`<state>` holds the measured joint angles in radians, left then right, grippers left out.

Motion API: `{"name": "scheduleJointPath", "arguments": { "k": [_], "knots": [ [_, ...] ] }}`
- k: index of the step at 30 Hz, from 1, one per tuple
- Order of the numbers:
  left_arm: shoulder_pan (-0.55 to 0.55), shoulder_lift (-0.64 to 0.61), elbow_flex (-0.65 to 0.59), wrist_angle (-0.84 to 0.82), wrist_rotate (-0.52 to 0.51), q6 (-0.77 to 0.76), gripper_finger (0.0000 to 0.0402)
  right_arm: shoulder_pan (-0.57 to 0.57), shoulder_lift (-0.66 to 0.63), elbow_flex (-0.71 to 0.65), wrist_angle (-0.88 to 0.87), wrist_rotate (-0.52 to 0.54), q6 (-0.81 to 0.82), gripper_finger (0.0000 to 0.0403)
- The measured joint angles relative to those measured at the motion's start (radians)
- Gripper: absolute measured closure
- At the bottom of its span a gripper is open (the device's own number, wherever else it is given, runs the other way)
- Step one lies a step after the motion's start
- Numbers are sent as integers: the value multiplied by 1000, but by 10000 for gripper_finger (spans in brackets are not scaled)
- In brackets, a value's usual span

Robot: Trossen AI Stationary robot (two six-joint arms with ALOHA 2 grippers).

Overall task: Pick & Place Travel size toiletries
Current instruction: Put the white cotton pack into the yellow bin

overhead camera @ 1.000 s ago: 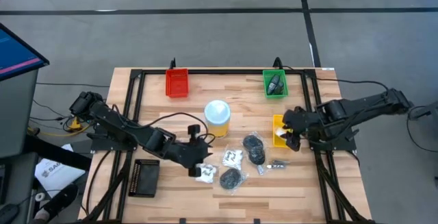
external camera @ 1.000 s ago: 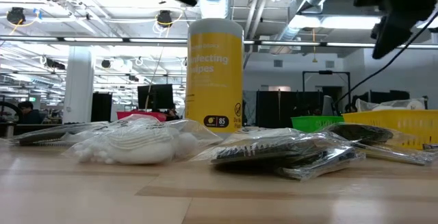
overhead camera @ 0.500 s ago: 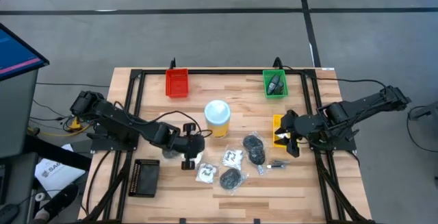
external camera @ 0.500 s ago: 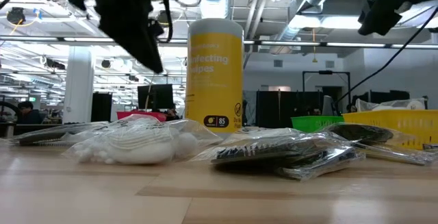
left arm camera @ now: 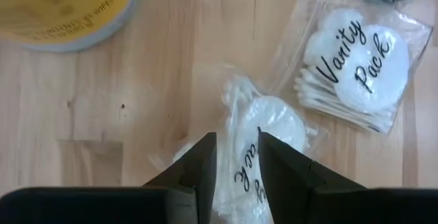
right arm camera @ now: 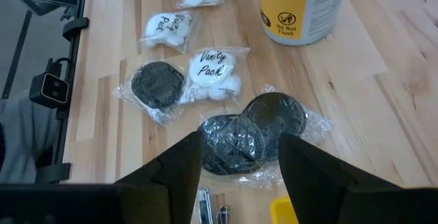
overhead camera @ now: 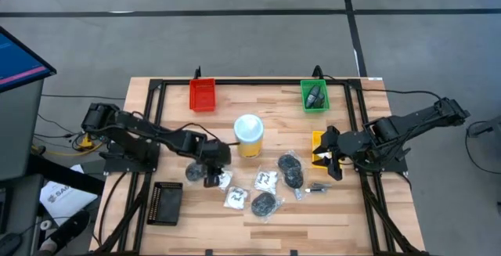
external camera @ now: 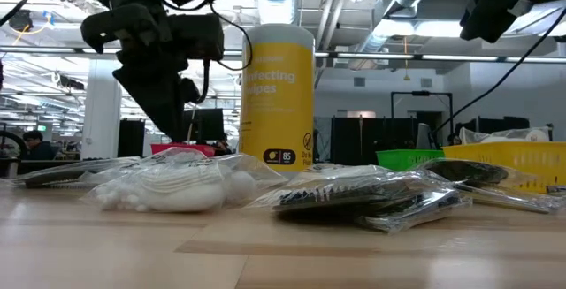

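Both arms over the wooden surface (overhead camera: 196,209). The left hand (left arm camera: 236,157) is nearly closed, its two fingers (left arm camera: 195,169) parted above a white "Vanity Pack" sachet (left arm camera: 256,138) in its clear wrapper. In the high view this hand sits near the middle of the surface, just beside the yellow wipes tub (overhead camera: 249,135), on the side toward the left edge. The sachet lies on the wood, below the fingers. Pinching the loose film is probably the surest hold on so soft and flat an item.

The right hand (right arm camera: 236,159) hangs over the yellow tray (overhead camera: 319,148) at the right edge, its fingers spread and holding nothing; it looks toward a dark round bundle in a clear bag (right arm camera: 250,133).

The remaining toiletries lie loose between the tub and the front edge: a second Vanity Pack sachet (left arm camera: 356,63), a third sachet (overhead camera: 236,199), another dark bundle (overhead camera: 264,203), and silvery bits (overhead camera: 317,187). A green tray (overhead camera: 315,95) at the back edge already holds small dark items; a red tray (overhead camera: 202,94) beside it at the back and a black tray (overhead camera: 165,203) toward the front-left corner hold nothing that can be made out. The trays probably serve as sorting bins, one per kind.
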<state>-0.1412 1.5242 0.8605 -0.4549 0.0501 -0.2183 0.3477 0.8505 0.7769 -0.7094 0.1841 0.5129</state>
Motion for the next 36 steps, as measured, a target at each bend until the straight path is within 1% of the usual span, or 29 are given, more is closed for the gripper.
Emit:
{"name": "scheduleJointPath", "arguments": {
  "k": [7, 12, 16, 21, 24, 26, 29, 32, 33, 36],
  "knots": [
    [12, 0, -28, 25, -2, 22, 258, 0, 12, 0, 0, 0, 0, 226],
    [12, 0, -48, 44, -4, 30, 235, 0, 46, 0, 12, 0, -23, 227],
    [12, 0, -74, 84, -6, 30, 229, -1, 80, 0, 20, 0, -47, 225],
    [12, 0, -104, 108, -34, 46, 236, -1, 119, 0, 38, 0, -55, 228],
    [12, 0, -107, 109, -35, 60, 252, -1, 119, 0, 38, 0, -68, 231],
    [12, 0, -107, 114, -35, 60, 273, -1, 120, 0, 38, 0, -69, 234],
    [12, 0, -107, 114, -35, 60, 321, -1, 119, 0, 41, 0, -76, 236],
    [12, 0, -107, 114, -29, 62, 381, -1, 117, 0, 41, 0, -79, 238],
    [12, 0, -107, 114, -22, 62, 390, -1, 117, 0, 41, 0, -79, 239],
    [12, 0, -107, 114, -21, 62, 398, -1, 117, 0, 41, 0, -79, 239]
  ]
}}
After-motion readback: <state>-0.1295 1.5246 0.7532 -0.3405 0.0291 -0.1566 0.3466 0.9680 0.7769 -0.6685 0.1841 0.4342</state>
